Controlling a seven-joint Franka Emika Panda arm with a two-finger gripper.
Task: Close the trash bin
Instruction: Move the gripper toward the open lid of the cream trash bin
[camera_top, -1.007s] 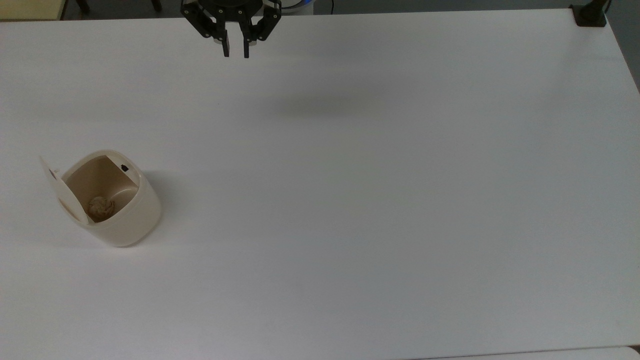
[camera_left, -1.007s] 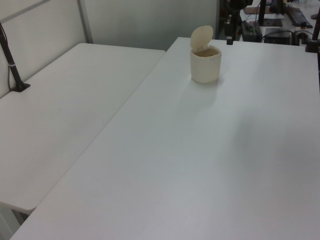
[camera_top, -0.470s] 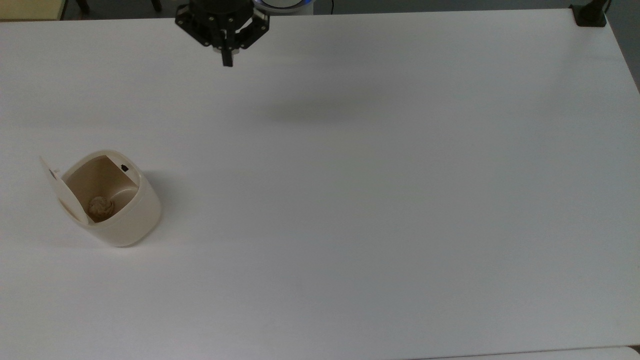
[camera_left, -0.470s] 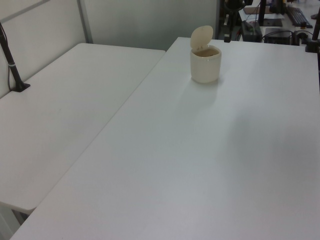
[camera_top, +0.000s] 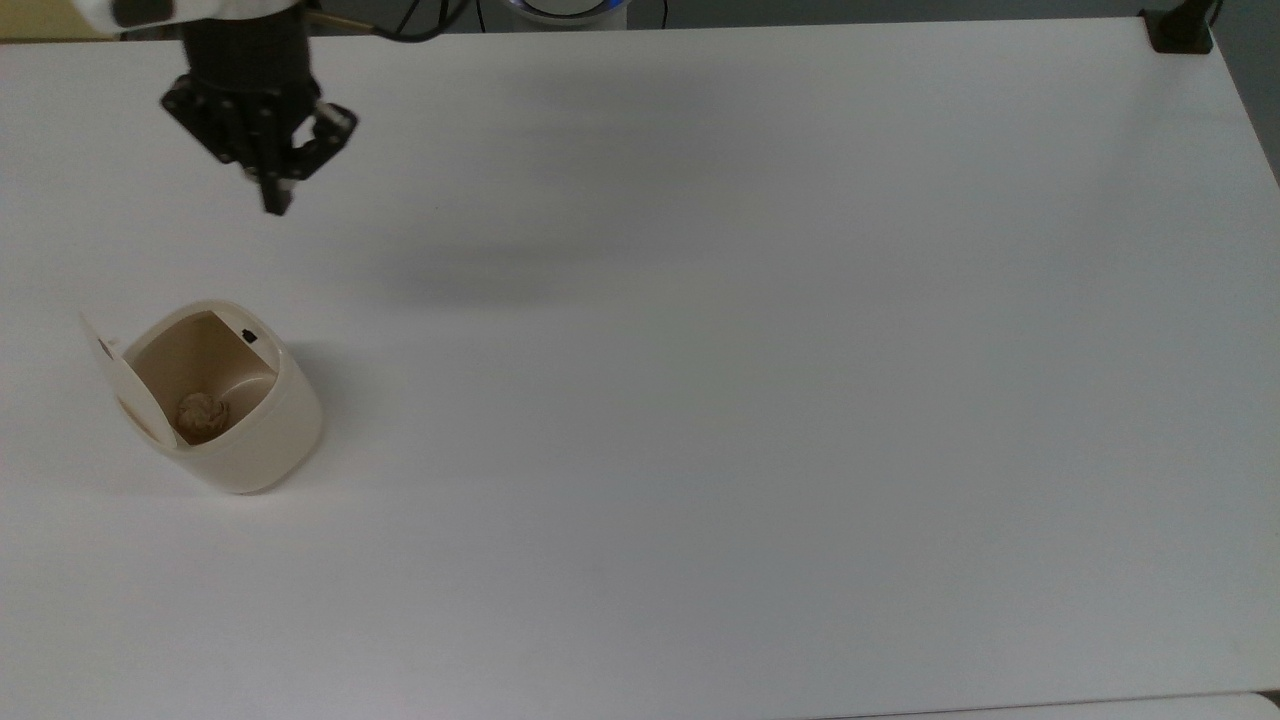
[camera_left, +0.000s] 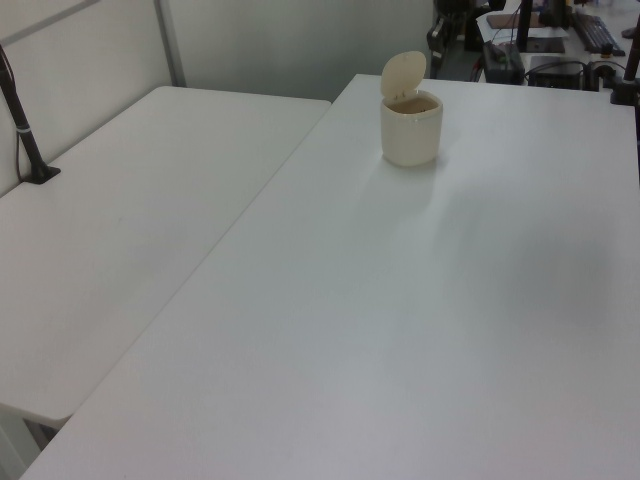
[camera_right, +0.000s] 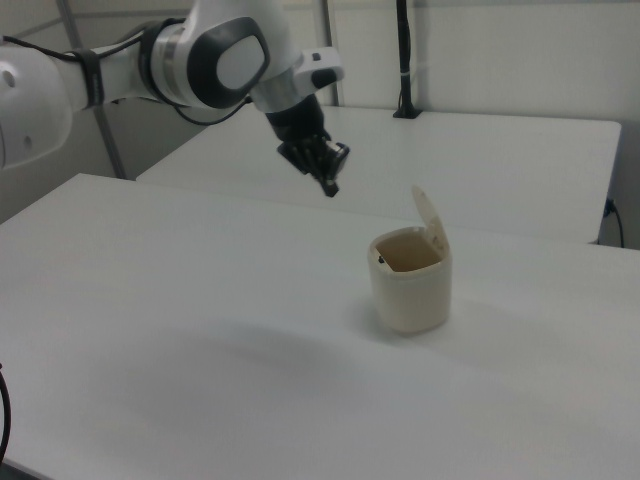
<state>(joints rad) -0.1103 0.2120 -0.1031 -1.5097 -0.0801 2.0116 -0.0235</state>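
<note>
One white table (camera_top: 760, 400) carries the whole scene, its broad matte top bare apart from a single small bin. A second white table (camera_left: 120, 230) butts against its long side on the left view's left, with a pale wall and a metal post behind it. The trash bin (camera_top: 225, 400) stands near the top view's left edge of the table, roughly midway along that edge; it is a cream tub with its lid (camera_top: 112, 375) hinged up and open, a small black latch (camera_top: 249, 337) on the inner rim, and a crumpled brownish wad (camera_top: 200, 412) lying at the bottom. The gripper (camera_top: 274, 200) hangs above the table near the top view's upper left corner, well apart from the bin, pointing down with its jaws pressed together and holding nothing. A black clamp (camera_top: 1180, 30) grips the top view's upper right corner. The stretch of tabletop between gripper and bin lies open.
</note>
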